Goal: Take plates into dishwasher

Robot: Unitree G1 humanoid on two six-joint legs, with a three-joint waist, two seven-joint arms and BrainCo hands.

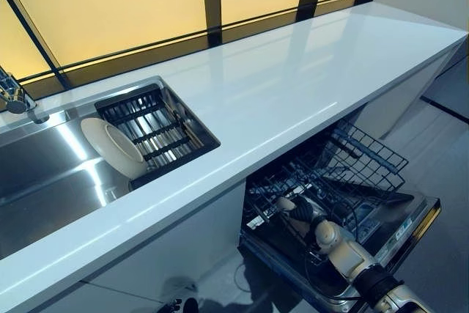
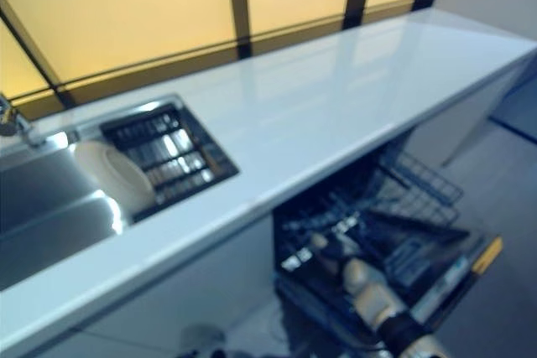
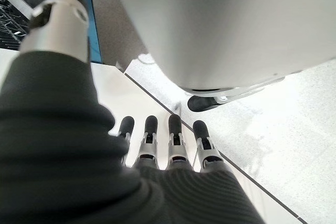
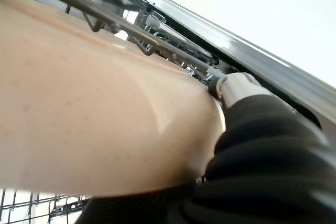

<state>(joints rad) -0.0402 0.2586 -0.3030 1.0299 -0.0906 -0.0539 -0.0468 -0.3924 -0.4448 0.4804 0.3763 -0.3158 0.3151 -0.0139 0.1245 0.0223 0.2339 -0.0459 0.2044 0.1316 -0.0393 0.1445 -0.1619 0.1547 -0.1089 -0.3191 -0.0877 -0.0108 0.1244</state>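
text: none is showing legibly | labels: none | numbers: none | note: pale markings on the open black dishwasher door's control strip, just beside the right hand, are reading too small

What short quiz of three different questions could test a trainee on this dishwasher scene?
1. True or false: a plate leans in the sink beside the black drying rack.
2. Which hand reaches into the dishwasher's lower rack? A. left B. right
3. What fills the right wrist view?

Key:
1. True.
2. B: the right hand. The left hand hangs with straight fingers over the floor.
3. A beige plate close against the hand.
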